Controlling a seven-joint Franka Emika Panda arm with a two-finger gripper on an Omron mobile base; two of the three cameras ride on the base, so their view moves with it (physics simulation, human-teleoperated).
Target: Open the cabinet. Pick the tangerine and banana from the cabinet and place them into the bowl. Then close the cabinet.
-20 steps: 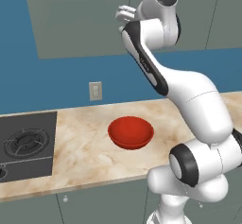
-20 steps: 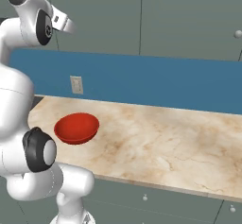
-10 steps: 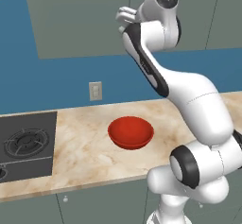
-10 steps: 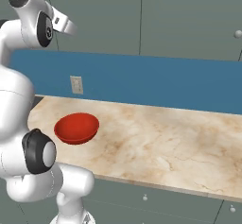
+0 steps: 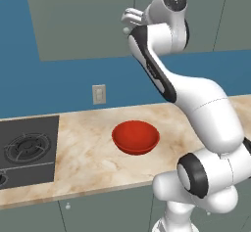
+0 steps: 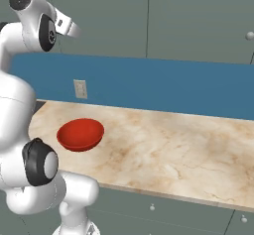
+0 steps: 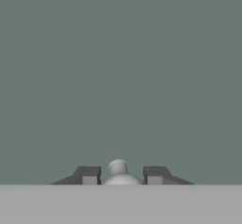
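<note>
At the wall unit: the white arm reaches up from the base, its hand against the cabinet (image 5: 83, 20) front.
Cabinet: grey-green, both flat doors shut (the seam between them runs straight up in the right base view).
Knob (image 7: 117, 167): small, round and pale, standing out from the door face; in the hand view it sits right between the two dark fingertips (image 7: 90, 175).
Gripper (image 7: 121, 176): jaws drawn in on either side of the knob with thin gaps showing at each side, so I cannot tell whether they actually pinch it or only bracket it.
Hand in the left base view: the pale gripper end (image 5: 131, 16) meets the door near the upper middle of the picture, with the knob just below it.
Bowl (image 5: 136, 137): glossy red, wide and shallow, upright on the marble worktop (image 5: 88, 152), well below the hand and apart from it.
Bowl in the right base view: toward the left end of the worktop, just beside the robot's white body.
Hob (image 5: 27, 148): dark, set into the worktop to the left of the bowl, well apart from it.
Wall socket (image 5: 98, 94): pale plate on the blue wall (image 5: 59, 86), above and behind the bowl.
Base units: grey-green fronts under the worktop with small pale knobs (seen along the lower edge).
</note>
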